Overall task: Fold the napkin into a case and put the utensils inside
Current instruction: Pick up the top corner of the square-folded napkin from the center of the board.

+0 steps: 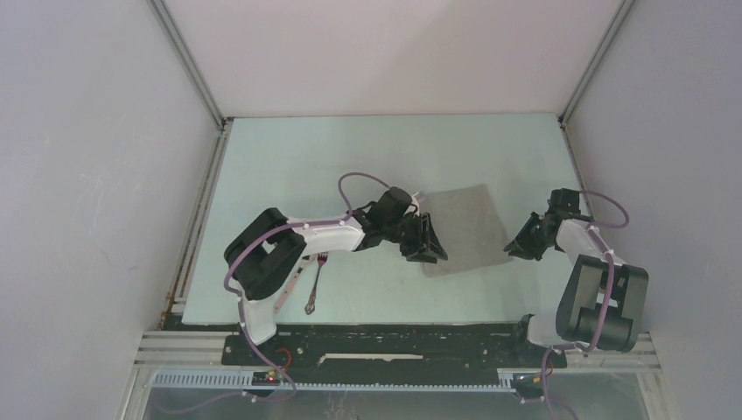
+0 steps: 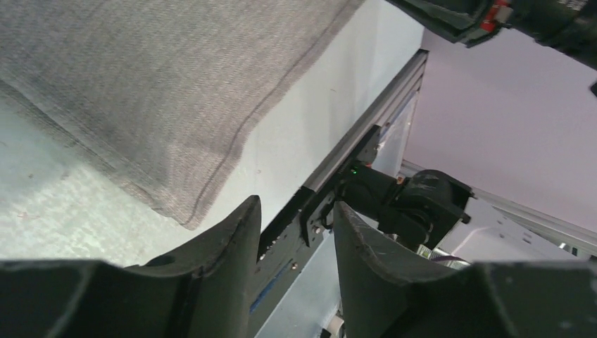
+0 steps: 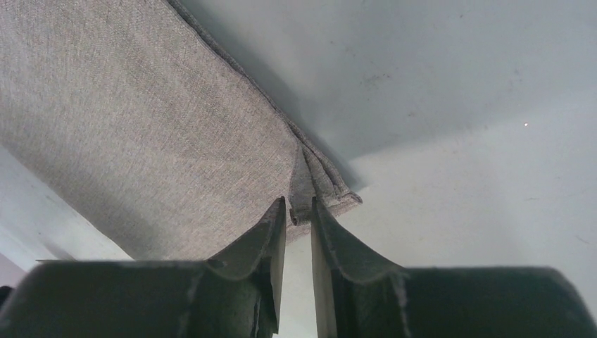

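Note:
The grey napkin [image 1: 459,229] lies flat, right of the table's middle. My right gripper [image 1: 518,247] is at its near right corner; in the right wrist view that corner [image 3: 310,190] is bunched into a small fold and lies between the slightly open jaws of the right gripper [image 3: 298,206]. My left gripper [image 1: 426,247] hovers over the napkin's near left edge. Seen from the left wrist, the left gripper [image 2: 296,211] is open and empty, the napkin [image 2: 141,84] lying up and left of it. The pink-handled spoon [image 1: 290,288] and the fork [image 1: 316,282] lie beside the left arm.
Grey walls with metal posts close in the pale green table [image 1: 350,157] on three sides. A black rail [image 1: 394,337] runs along the near edge. The right arm's base [image 2: 415,204] shows beyond the left fingers.

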Robot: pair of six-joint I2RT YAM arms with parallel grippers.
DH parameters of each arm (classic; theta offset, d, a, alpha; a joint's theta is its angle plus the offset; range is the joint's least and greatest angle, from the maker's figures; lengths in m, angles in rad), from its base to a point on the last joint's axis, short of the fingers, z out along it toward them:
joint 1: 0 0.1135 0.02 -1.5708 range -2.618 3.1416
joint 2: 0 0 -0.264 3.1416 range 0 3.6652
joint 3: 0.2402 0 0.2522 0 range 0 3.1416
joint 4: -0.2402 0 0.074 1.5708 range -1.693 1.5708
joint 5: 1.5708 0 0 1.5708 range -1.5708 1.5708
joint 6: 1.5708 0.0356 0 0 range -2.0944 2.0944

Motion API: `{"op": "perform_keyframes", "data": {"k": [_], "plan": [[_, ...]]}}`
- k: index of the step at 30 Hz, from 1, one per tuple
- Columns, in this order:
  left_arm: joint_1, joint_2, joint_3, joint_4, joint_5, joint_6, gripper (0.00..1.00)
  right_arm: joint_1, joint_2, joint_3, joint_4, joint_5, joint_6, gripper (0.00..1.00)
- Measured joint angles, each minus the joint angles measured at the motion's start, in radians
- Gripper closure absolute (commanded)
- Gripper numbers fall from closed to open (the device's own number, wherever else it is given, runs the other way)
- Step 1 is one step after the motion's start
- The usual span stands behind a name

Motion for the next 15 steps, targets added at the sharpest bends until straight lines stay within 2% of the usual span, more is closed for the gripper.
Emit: {"op": "perform_keyframes", "data": {"k": [3,15], "plan": [[-0.001,0.037,0.006,-0.011,0.0,0.014,0.58,0.0,0.001,0.0,0.0,-0.001,-0.002,0.67],[0.006,0.078,-0.037,-0.062,-0.023,0.058,0.61,0.02,0.014,0.0,0.0,0.03,-0.003,0.68]]}}
